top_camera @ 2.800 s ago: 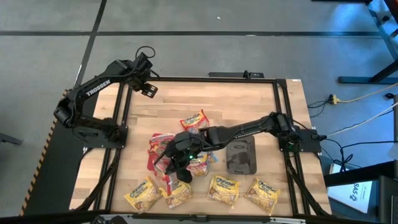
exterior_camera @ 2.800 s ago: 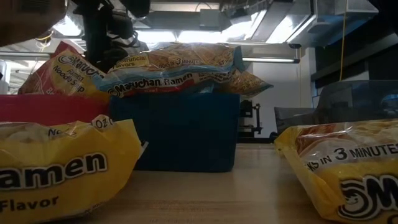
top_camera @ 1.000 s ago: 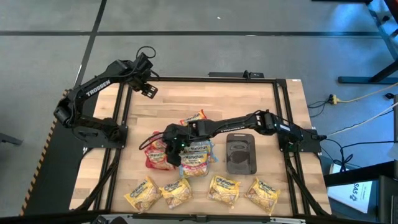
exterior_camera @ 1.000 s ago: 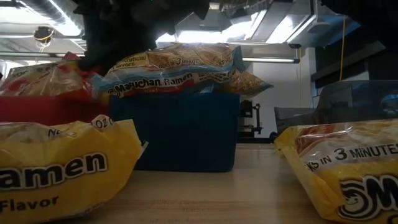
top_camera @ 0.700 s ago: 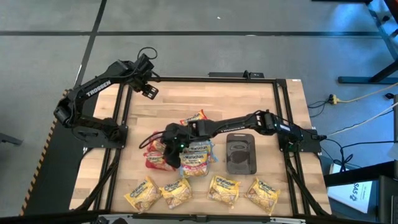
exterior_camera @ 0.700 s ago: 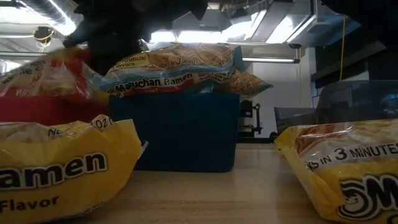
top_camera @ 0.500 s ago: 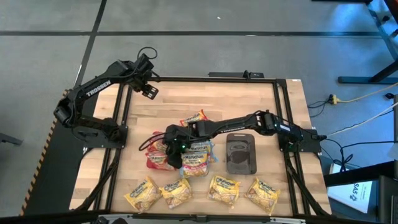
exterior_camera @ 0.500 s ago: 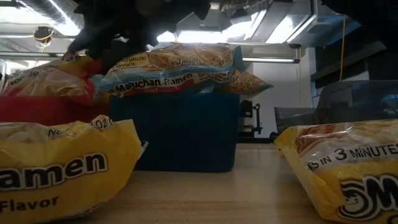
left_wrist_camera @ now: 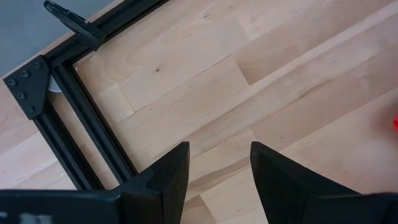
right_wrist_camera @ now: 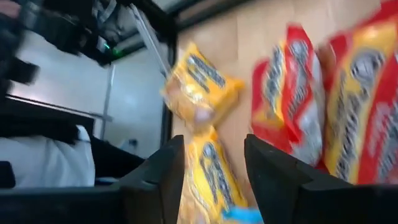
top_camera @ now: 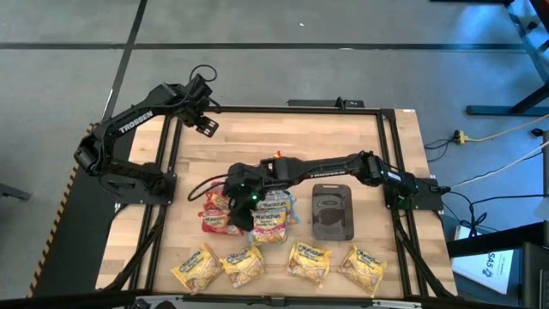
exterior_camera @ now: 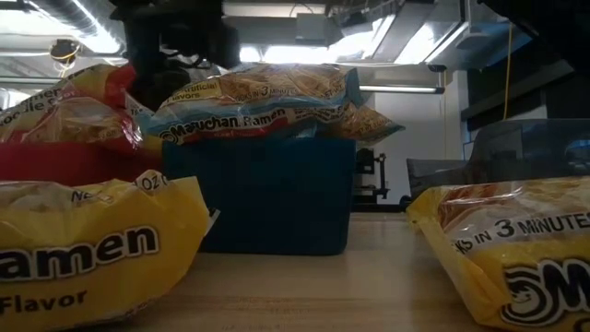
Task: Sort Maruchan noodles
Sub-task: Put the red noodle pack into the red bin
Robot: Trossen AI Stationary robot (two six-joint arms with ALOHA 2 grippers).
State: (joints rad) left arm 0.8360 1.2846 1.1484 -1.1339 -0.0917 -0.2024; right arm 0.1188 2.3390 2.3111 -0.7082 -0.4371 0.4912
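Observation:
Red Maruchan packets (top_camera: 216, 219) lie piled in a red tray (exterior_camera: 74, 161), and blue-edged packets (top_camera: 271, 220) lie in a teal tray (exterior_camera: 267, 194) beside it. Several yellow packets (top_camera: 197, 268) lie in a row along the near edge. My right gripper (top_camera: 238, 206) hovers open just above the red pile; its wrist view shows red packets (right_wrist_camera: 292, 93) and yellow ones (right_wrist_camera: 199, 87) beyond the empty gap between the fingers (right_wrist_camera: 211, 180). My left gripper (top_camera: 206, 122) waits open over the far left corner of the table (left_wrist_camera: 217, 168).
A dark grey tray (top_camera: 332, 211) stands right of the teal one. A small part of one more red packet (top_camera: 274, 160) shows past my right arm, on the far side of the trays. Bare wood lies across the far half and at the right. A black frame rail (left_wrist_camera: 68, 118) borders the table.
My right gripper has opened above the red tray and let go of a red packet. That packet now rests on the red pile, one end tipped up. The gripper has drawn slightly down and toward the far edge.

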